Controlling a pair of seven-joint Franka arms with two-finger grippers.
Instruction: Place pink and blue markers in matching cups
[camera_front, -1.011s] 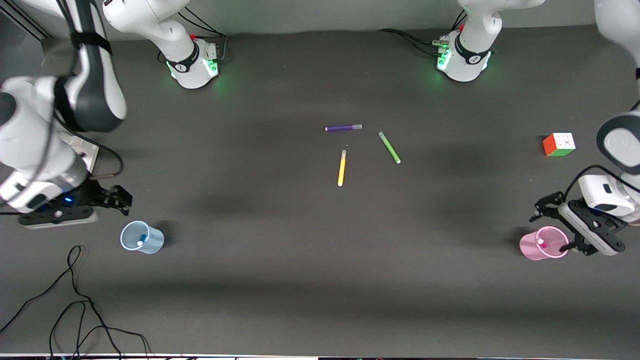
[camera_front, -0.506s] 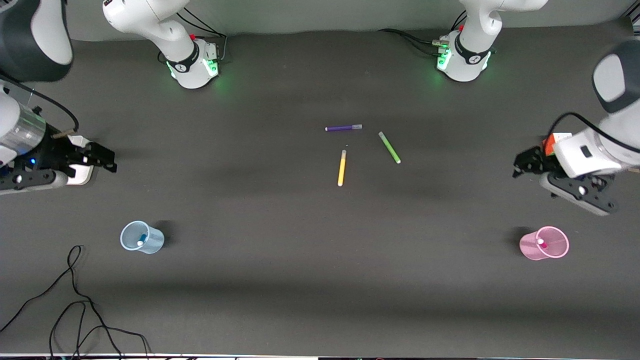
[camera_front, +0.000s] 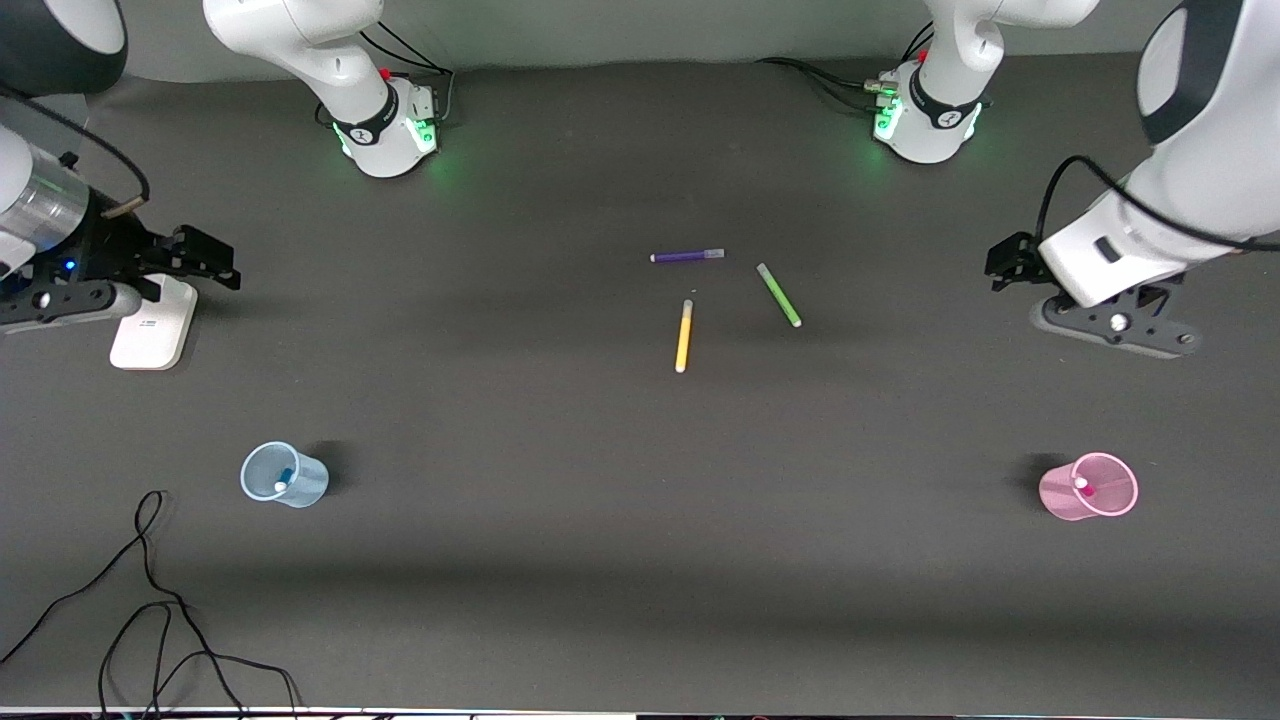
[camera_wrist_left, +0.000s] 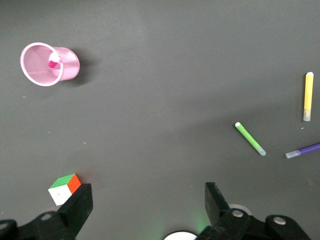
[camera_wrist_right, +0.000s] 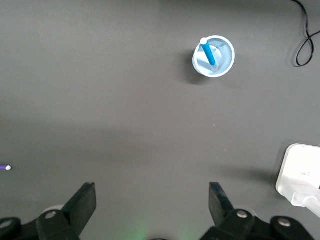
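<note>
The blue marker (camera_front: 284, 478) stands tilted inside the pale blue cup (camera_front: 300, 484), its white tip leaning on the rim; the pink marker (camera_front: 1083, 487) stands the same way inside the pink cup (camera_front: 1062, 495); both cups stand upright on the dark table (camera_front: 640, 560), the blue one toward the right arm's end and the pink one toward the left arm's end, well apart from each other.

The right gripper (camera_front: 218, 262) hangs in the air with its fingers (camera_wrist_right: 81, 202) spread apart and nothing between them; the blue cup is nearer to the front camera than the spot under this gripper, and a white flat device (camera_front: 152, 323) lies just beside that spot.

The left gripper (camera_front: 1003, 263) is also up in the air, fingers (camera_wrist_left: 213, 198) wide apart and empty; the pink cup lies nearer to the front camera than the place below it, and a colour cube (camera_wrist_left: 65, 188) sits on the table close under one finger in the left wrist view.

Between the two grippers, in the middle of the table, lie a purple pen (camera_front: 687, 256), a green pen (camera_front: 778, 294) and a yellow pen (camera_front: 684, 336), near one another but not touching; a black cable (camera_front: 150, 610) curls at the table edge nearest to the front camera, at the right arm's end.
</note>
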